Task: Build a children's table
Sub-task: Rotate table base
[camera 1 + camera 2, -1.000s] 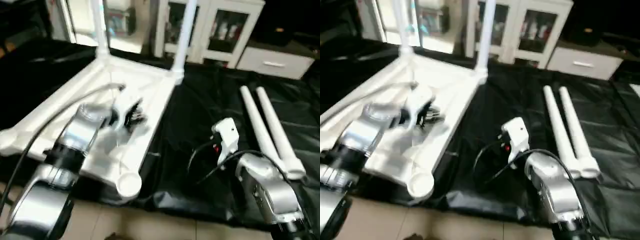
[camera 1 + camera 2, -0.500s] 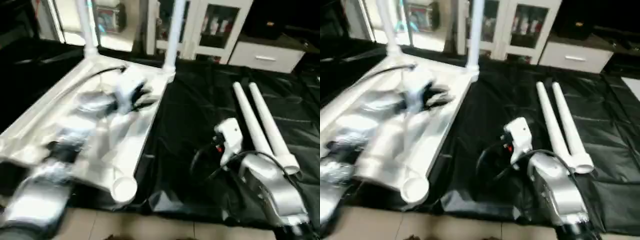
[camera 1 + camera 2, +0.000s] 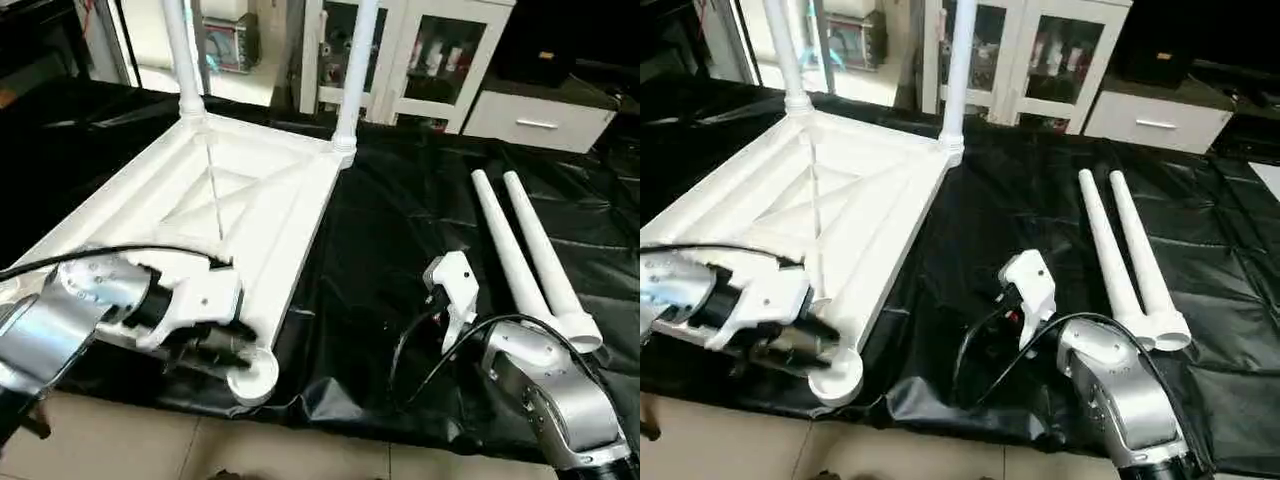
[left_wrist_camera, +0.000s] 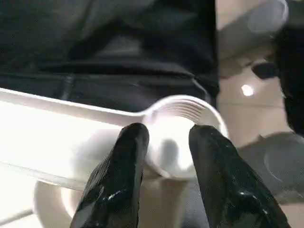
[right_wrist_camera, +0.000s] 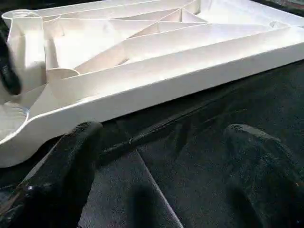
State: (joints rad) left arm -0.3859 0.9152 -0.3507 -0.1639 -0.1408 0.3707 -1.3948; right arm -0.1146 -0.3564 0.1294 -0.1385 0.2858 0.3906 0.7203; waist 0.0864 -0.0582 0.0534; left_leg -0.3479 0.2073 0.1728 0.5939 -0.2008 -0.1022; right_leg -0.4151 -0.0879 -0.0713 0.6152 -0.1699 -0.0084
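Left hand [image 3: 225,350] sits at the near corner of the upside-down table top [image 3: 250,215], its two black fingers [image 4: 118,185] partly spread. They straddle the round corner socket [image 3: 255,372] there, one finger on either side of its ribbed wall. Whether the fingers press the socket or only flank it cannot be told.

Right hand [image 5: 161,156] hovers low over the black sheet [image 3: 400,250], just beside the table top's long edge. Its fingers [image 5: 66,175] stand wide apart and hold nothing. A white camera housing [image 3: 452,285] rides on that wrist, with a black cable [image 3: 420,340] looping from it to the silver forearm [image 3: 545,390].

The white table top lies with its X-ribbed underside facing up, resting on the black sheet that covers the surface. Two white legs stand upright in the two far corner sockets: one [image 3: 183,55] at the far left corner, one [image 3: 355,70] at the far right corner.

Two more white tapered legs [image 3: 515,255] lie loose on the sheet, well apart from the table top on its right. They rest side by side, nearly touching, with their wider ends toward the robot.

Beyond the table top stands a white cabinet [image 3: 430,60] with glass doors, and a white drawer unit [image 3: 540,120] beside it. Pale floor tiles [image 3: 300,455] show along the sheet's near edge.
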